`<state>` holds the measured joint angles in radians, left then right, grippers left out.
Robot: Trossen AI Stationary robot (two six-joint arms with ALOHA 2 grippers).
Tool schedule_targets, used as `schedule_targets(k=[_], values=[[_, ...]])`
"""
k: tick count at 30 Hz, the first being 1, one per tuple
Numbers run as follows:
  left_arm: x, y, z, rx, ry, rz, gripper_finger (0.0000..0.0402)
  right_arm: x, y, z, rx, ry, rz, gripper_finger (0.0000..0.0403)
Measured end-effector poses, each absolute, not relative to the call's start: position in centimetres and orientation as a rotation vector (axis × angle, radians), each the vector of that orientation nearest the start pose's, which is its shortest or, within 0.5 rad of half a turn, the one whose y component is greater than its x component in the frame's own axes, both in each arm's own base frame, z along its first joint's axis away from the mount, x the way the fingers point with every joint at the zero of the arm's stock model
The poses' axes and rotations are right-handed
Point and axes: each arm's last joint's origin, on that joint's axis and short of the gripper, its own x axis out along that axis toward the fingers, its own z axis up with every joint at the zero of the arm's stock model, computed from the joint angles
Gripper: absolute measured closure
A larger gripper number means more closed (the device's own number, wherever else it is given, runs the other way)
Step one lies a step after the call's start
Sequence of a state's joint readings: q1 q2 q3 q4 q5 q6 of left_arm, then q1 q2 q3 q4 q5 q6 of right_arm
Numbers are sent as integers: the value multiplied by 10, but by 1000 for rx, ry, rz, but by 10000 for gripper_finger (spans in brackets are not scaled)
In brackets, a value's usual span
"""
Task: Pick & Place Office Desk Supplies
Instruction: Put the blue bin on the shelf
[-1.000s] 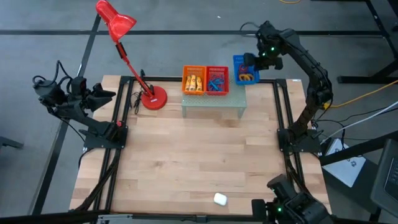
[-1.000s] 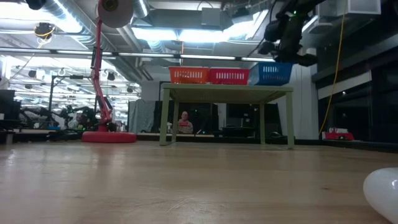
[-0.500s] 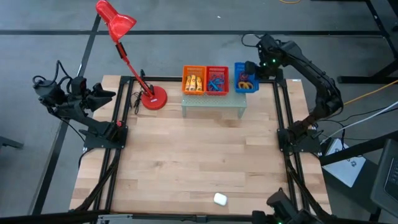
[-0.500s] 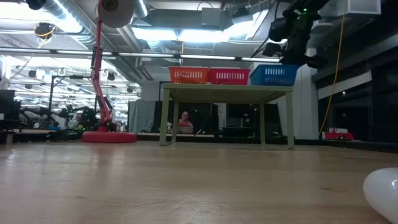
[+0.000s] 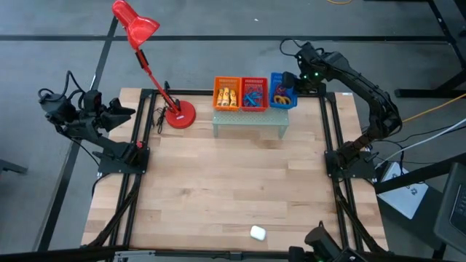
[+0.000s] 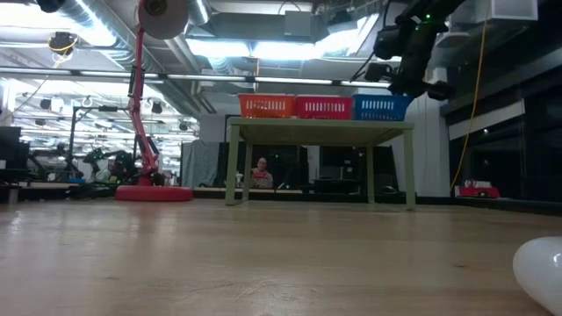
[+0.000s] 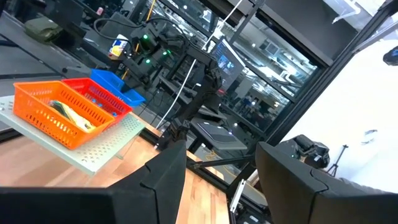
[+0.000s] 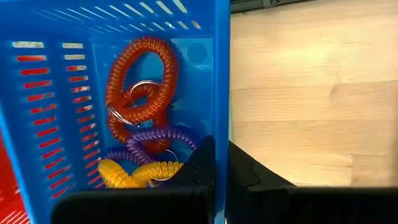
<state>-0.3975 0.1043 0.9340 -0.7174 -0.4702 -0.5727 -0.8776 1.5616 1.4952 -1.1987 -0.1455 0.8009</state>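
A pale green riser (image 5: 250,120) at the table's far edge carries three mesh baskets in a row. The orange basket (image 5: 226,93) holds yellow tubes. The red basket (image 5: 254,94) holds blue loops. The blue basket (image 5: 279,92) holds orange, purple and yellow coiled loops (image 8: 140,87) and stands level on the riser's right end (image 6: 379,108), beside the red one. My right gripper (image 5: 296,78) (image 8: 222,158) is shut on the blue basket's wall. My left gripper (image 5: 125,110) (image 7: 221,155) waits open off the table's left edge. My right gripper has the blue basket's right side wall (image 8: 222,93) pinched, one finger (image 8: 202,158) inside the basket and the other outside. It comes slanting down from the table's far right. The basket's bottom rests on the riser.
A red desk lamp (image 5: 177,113) stands left of the riser, its head reaching past the far edge. A small white object (image 5: 256,233) lies near the table's near edge and shows in the low view (image 6: 540,268). Bare wood lies between.
My right gripper has carried the blue basket from off the riser's right end toward the left and down. The basket was lifted and tilted; now it stands level on the riser against the red basket. The gripper stayed shut on it.
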Motion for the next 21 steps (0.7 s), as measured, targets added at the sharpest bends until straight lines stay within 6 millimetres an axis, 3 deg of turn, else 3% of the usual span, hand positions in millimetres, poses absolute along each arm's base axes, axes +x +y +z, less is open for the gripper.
schedule_targets(k=[21], values=[[-21, 23, 363, -598, -120, 42, 213, 198, -217, 319, 1300, 885, -1052, 399]])
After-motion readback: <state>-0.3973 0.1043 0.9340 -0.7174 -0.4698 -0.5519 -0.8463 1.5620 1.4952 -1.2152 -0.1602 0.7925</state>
